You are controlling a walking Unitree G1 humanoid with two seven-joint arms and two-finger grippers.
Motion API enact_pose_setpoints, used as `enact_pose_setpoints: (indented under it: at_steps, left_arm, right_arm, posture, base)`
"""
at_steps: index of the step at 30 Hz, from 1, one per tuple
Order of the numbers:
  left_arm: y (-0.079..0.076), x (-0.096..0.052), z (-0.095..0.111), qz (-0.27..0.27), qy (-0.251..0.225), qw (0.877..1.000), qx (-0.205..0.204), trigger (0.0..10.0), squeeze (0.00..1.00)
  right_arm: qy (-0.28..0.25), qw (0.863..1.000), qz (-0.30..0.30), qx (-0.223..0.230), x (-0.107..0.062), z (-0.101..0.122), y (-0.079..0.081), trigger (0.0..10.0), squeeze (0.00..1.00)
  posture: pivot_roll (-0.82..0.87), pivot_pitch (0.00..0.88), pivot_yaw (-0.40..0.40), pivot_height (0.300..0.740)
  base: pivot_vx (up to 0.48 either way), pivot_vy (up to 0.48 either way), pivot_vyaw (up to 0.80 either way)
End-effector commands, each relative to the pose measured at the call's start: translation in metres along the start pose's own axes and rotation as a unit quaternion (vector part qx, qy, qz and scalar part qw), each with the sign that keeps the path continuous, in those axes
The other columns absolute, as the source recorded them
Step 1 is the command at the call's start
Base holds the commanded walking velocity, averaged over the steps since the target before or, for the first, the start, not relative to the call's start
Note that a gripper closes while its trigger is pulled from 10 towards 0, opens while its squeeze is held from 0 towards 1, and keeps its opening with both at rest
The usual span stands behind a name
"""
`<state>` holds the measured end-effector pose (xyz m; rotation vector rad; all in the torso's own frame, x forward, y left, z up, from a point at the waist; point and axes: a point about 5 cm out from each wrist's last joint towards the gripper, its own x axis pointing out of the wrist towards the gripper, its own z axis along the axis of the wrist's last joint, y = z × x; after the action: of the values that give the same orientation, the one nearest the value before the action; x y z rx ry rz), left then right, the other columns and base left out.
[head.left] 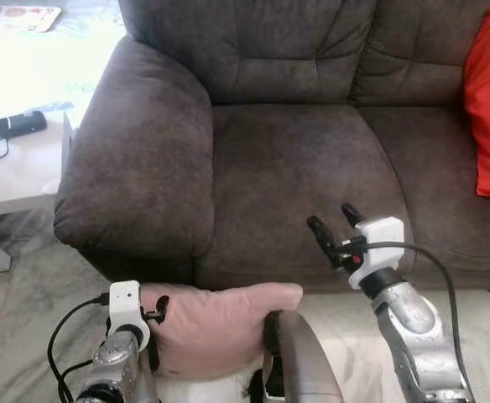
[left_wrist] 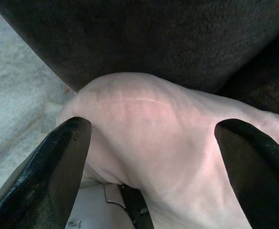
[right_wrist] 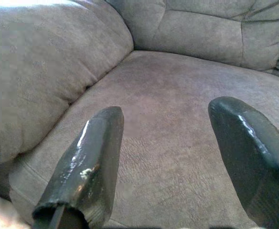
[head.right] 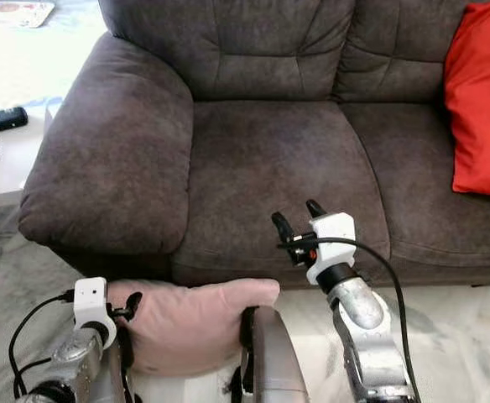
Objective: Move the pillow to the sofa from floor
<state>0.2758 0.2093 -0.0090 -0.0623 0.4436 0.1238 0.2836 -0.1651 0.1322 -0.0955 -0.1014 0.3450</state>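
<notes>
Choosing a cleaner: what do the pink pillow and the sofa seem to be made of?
Pink pillow: soft, matte woven fabric, apparently; it dents and creases between the left gripper fingers. Sofa: grey-brown suede-like microfibre or velour, judging by its mottled, brushed nap; exact fibre unclear.

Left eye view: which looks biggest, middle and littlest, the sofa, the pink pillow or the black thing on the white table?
1. Sofa, biggest by far.
2. Pink pillow, though it is nearer the camera and partly hidden.
3. Black device on the white table, smallest.
</notes>
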Motion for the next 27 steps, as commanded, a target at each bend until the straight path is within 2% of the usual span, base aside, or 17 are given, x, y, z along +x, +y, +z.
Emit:
enact_pose_setpoints:
  at_steps: [1,14,27]
  left_arm:
    - [0.002,-0.002,-0.008,-0.002,0.02,1.0,0.004,10.0,0.0]
    - [0.02,-0.001,-0.002,0.054,0.02,0.998,0.009,10.0,0.0]
    - [0.02,0.004,0.009,0.075,0.009,0.997,-0.027,10.0,0.0]
  right_arm:
    - [-0.011,1.0,-0.005,-0.003,-0.001,0.01,-0.007,10.0,0.0]
    - [-0.002,1.0,0.008,-0.009,-0.016,0.024,-0.013,10.0,0.0]
    - [0.008,1.0,0.023,-0.016,-0.025,0.033,-0.013,10.0,0.0]
  posture:
    - [-0.1,0.217,-0.136,0.528]
    - [-0.14,0.265,-0.182,0.528]
    - [-0.18,0.288,-0.207,0.528]
  base:
    - [0.0,0.0,0.0]
    - [0.0,0.0,0.0]
    - [0.0,0.0,0.0]
